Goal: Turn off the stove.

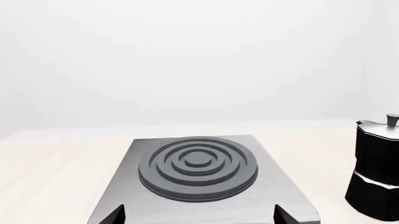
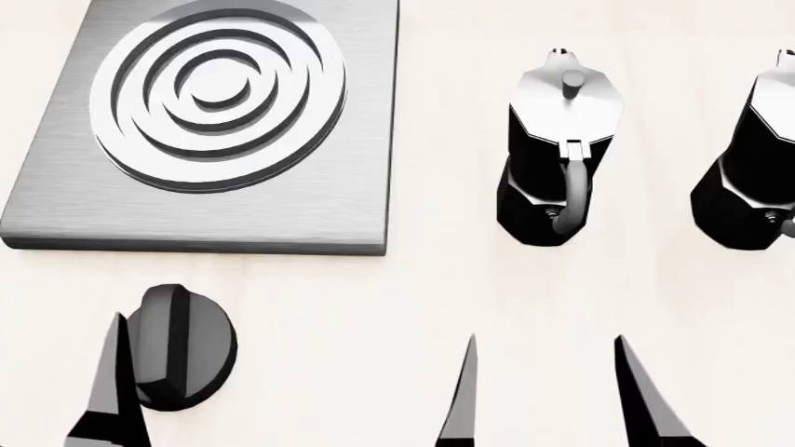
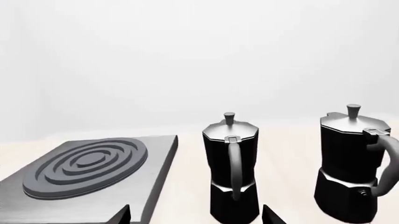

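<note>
1. While the head view looked straight down on the pale table [image 2: 410, 307], the stove [image 2: 74, 200] lay at about ten o'clock in that view, its ringed burner [image 2: 223, 88] centred on the grey plate.
2. The black ridged knob [image 2: 186, 346] sat apart from the plate, at about six o'clock from its near edge, low in the view.
3. The left gripper [image 2: 118, 391] showed only one dark finger there, just beside the knob's left side; whether it touched could not be told. In the left wrist view its two fingertips [image 1: 112, 215] stood spread wide, with the plate at twelve o'clock from them.
4. The right gripper [image 2: 546, 391] stood spread, two dark fingers parted over bare table, well apart from the knob, which lay at about nine o'clock from it.
5. The nearer moka pot [image 2: 561, 154] stood upright at about twelve o'clock from the right gripper.
6. The second moka pot [image 2: 758, 158] stood upright at two o'clock, cut by the view's edge.
</note>
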Robot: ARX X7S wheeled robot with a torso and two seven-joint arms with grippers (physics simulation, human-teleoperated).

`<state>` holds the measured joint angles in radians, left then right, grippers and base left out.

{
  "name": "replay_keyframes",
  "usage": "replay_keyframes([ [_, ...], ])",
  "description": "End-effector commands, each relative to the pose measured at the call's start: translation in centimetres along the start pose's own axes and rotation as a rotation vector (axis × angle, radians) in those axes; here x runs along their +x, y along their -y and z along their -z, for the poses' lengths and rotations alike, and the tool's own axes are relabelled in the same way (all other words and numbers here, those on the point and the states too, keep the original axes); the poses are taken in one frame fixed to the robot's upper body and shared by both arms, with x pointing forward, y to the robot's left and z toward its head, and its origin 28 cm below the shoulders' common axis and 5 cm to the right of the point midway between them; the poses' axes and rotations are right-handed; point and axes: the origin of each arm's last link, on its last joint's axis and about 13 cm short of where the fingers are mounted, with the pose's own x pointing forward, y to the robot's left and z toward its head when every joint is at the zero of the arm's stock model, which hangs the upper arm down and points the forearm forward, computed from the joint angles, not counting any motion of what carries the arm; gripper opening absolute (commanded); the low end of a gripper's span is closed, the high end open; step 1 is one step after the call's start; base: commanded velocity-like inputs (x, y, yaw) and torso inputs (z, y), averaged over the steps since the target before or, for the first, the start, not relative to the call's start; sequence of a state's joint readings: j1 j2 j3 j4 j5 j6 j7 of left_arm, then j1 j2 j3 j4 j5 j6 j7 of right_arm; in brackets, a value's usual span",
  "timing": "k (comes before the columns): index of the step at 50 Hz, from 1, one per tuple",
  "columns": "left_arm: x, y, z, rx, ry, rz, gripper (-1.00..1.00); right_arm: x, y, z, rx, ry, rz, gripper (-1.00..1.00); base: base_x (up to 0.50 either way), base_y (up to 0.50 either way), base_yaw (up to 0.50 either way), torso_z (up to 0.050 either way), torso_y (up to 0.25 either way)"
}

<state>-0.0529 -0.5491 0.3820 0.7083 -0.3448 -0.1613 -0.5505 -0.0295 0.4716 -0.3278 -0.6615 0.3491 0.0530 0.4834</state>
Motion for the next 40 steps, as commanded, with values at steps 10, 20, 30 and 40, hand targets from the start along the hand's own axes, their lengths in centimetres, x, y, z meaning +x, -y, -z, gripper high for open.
replay_keyframes([
  [10, 0.1, 0.1, -1.0, -0.005, 0.028, 0.013, 1.00, 0.6, -0.2, -1.0, 0.004, 0.039, -0.005, 1.00, 0.00, 0.00, 0.00, 0.000, 0.000],
  [20, 0.3, 0.2, -1.5, -0.008, 0.046, 0.017, 1.00, 0.8, -0.3, -1.2, 0.007, 0.053, -0.007, 1.00, 0.00, 0.00, 0.00, 0.000, 0.000],
  [30, 0.4, 0.2, -1.8, -0.011, 0.059, 0.020, 1.00, 1.1, -0.3, -1.6, 0.009, 0.070, -0.010, 1.00, 0.00, 0.00, 0.00, 0.000, 0.000],
  [40, 0.5, 0.3, -2.2, -0.014, 0.070, 0.024, 1.00, 1.1, -0.3, -1.8, 0.011, 0.083, -0.010, 1.00, 0.00, 0.00, 0.00, 0.000, 0.000],
])
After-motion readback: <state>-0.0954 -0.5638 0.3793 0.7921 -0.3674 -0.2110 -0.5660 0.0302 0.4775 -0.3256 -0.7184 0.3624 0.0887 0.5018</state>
